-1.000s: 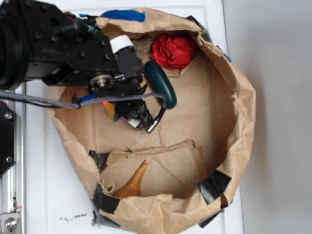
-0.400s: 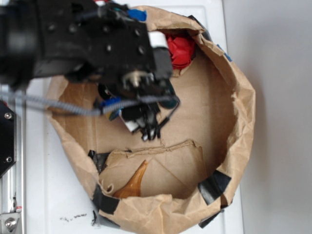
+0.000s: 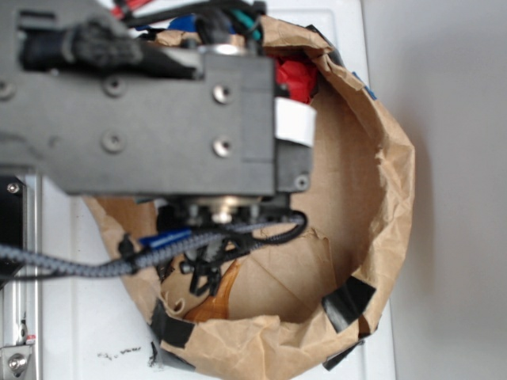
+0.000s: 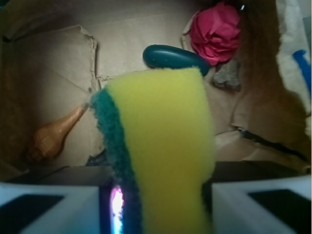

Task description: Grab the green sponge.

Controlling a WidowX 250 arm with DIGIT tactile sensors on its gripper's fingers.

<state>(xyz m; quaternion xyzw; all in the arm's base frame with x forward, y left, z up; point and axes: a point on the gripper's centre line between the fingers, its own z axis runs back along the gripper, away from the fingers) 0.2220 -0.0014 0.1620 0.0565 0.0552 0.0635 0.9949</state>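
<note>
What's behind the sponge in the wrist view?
Behind the green sponge, on the bag floor: a dark green oblong, a red crumpled thing and a brown gourd-shaped thing. The floor directly behind it is covered.

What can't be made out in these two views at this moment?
- Exterior view: the green sponge is not visible; the arm covers it and the upper left part of the paper bag.
- Exterior view: the pincer's jaws are hidden under the arm.
- Wrist view: the green sponge blocks the bag floor behind it, and its lower end is cut off by the frame edge.
- Wrist view: the small gray lump beside the red object is too dim to identify.
</note>
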